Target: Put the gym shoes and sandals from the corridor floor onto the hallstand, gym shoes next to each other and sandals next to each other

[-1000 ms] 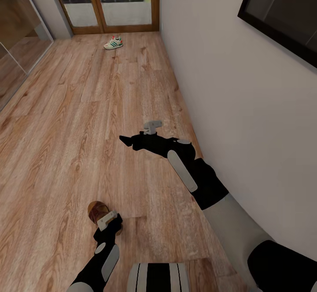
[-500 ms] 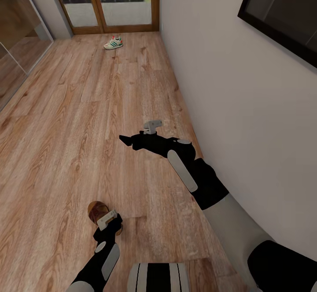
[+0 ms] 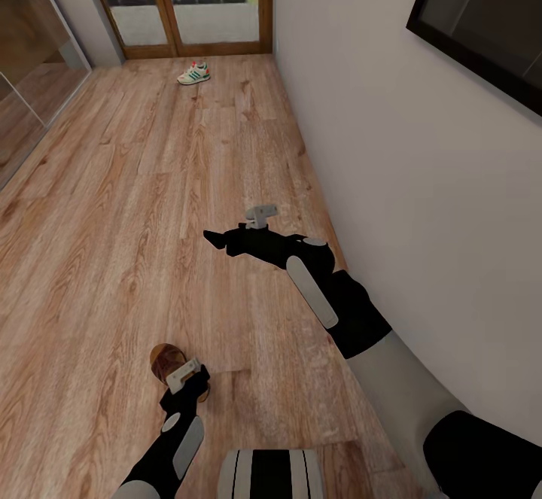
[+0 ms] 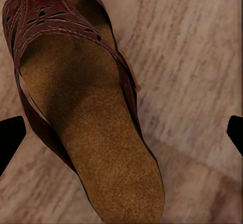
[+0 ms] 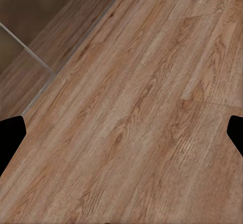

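One brown sandal (image 3: 160,360) lies on the corridor floor (image 3: 113,220) near my base. My left gripper (image 3: 175,372) hangs right above it, open; in the left wrist view the sandal (image 4: 86,112) lies between the two spread fingertips (image 4: 10,135), untouched. My right gripper (image 3: 214,239) hovers open over bare planks further ahead, with nothing between its fingers (image 5: 10,133). One white gym shoe (image 3: 194,73) with green stripes sits far off by the door. The hallstand is out of view.
A white wall (image 3: 391,183) runs along the right, close to my right arm, with a dark framed panel (image 3: 489,17) on it. A wood-framed glass door (image 3: 188,2) closes the far end. Glass panels (image 3: 30,55) line the left side.
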{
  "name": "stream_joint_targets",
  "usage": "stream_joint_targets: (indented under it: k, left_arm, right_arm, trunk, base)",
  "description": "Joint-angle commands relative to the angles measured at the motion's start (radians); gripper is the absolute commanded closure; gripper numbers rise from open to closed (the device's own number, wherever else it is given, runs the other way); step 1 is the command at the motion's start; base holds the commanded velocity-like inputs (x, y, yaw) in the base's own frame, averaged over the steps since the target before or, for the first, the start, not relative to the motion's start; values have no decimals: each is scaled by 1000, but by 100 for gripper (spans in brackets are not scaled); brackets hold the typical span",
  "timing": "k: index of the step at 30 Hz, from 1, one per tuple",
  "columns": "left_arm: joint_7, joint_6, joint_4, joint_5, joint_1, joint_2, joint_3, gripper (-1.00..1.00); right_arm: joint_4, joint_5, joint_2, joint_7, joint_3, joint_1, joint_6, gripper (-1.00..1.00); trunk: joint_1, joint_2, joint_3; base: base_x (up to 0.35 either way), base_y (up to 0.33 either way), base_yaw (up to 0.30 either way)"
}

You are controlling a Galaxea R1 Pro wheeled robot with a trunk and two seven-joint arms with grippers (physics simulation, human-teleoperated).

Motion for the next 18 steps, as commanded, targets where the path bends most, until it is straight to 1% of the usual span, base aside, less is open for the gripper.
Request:
stream_joint_targets:
  k: [1, 5, 13, 18]
  left_arm:
    - [-8, -4, 1, 13, 0, 0, 2, -100]
    - [-30, -3, 4, 30, 2, 2, 3, -100]
    - [-75, -5, 11, 74, 4, 4, 4, -100]
    - [-103, -6, 13, 82, 4, 4, 4, -100]
  right_arm:
    - [-1, -1, 0, 2, -1, 0, 4, -100]
    - [-1, -1, 0, 2, 0, 0, 5, -100]
    - [-2, -1, 0, 2, 0, 0, 5, -100]
    - [-2, -1, 0, 2, -1, 0, 5, -100]
  trunk:
    - [0, 0, -1]
    - [0, 0, -1]
    - [0, 0, -1]
    - [0, 0, -1]
  base:
    - [0, 0, 0]
    - [0, 0, 0]
    - [0, 0, 0]
    - [0, 0, 0]
